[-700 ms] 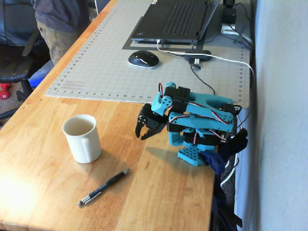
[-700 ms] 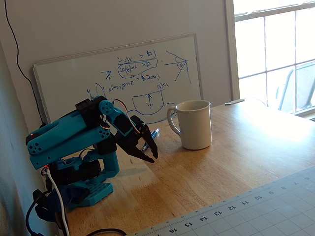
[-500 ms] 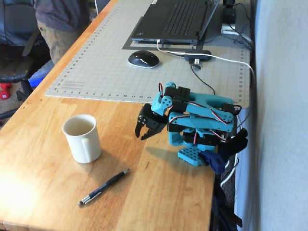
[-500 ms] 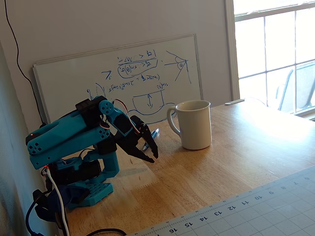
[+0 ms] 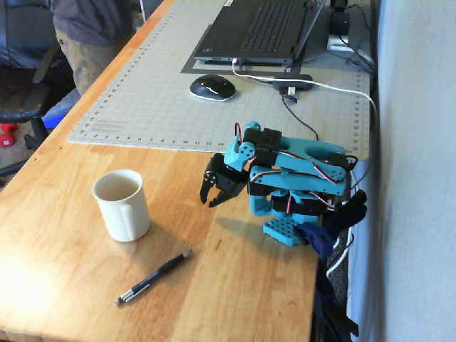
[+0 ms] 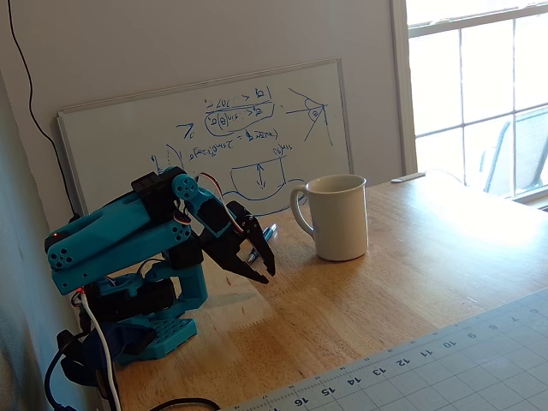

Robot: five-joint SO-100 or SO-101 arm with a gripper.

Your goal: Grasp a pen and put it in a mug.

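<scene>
The cream-white mug (image 5: 122, 206) stands upright on the wooden table, handle toward the camera in a fixed view; the other fixed view shows the mug (image 6: 340, 218) right of the arm. The dark pen (image 5: 154, 277) lies flat on the wood, in front of the mug and a little to its right, silvery end toward the table's near edge. A small silvery part of the pen (image 6: 268, 231) shows behind the gripper. The teal arm is folded over its base. Its black gripper (image 5: 208, 201) hangs tip-down above the table, shut and empty, right of the mug and apart from both; the gripper (image 6: 266, 273) touches nothing.
A grey cutting mat (image 5: 164, 100) covers the far table, carrying a laptop (image 5: 260, 32), a mouse (image 5: 211, 87) and cables. A whiteboard (image 6: 214, 137) leans on the wall behind the arm. A person (image 5: 89, 35) and a chair stand off the table's left edge.
</scene>
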